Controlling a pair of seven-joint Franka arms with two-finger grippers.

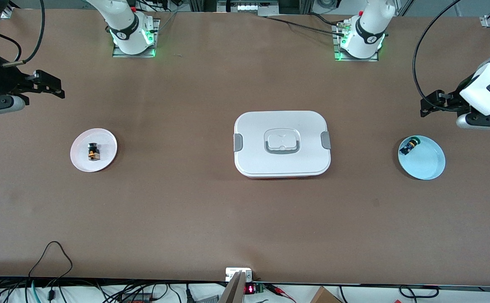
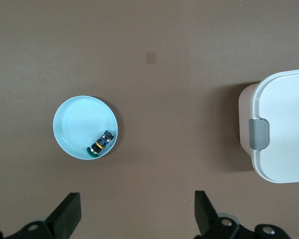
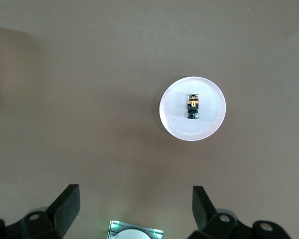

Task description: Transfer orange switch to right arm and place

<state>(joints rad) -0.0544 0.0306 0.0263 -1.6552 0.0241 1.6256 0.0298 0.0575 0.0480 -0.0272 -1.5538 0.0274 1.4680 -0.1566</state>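
White lidded box (image 1: 282,144) at mid-table, lid on, grey clips at both short ends, grey handle recess on top; taken here as the landmark.

Orange switch (image 1: 93,152) lying on its side in a pink plate (image 1: 81,162), well apart from the box toward the right arm's end of the table. Seen too from the right wrist (image 3: 192,106), near the middle of that plate (image 3: 212,122), black cap at one end, orange in the body.

Green-and-blue switch (image 1: 409,146) in a blue plate (image 1: 427,166), well apart from the box toward the left arm's end. In the left wrist view, lying close to the plate's rim (image 2: 100,144), plate (image 2: 74,124) otherwise bare, box corner (image 2: 281,124) at the picture's edge.

Right gripper (image 1: 53,87) up in the air off the box toward the right arm's end, over bare table beside the pink plate; fingers (image 3: 67,204) spread wide, nothing between them.

Left gripper (image 1: 427,105) up in the air off the box toward the left arm's end, over bare table beside the blue plate; fingers (image 2: 70,215) spread wide, nothing held.

Both arms waiting, neither touching any plate, switch or the box.
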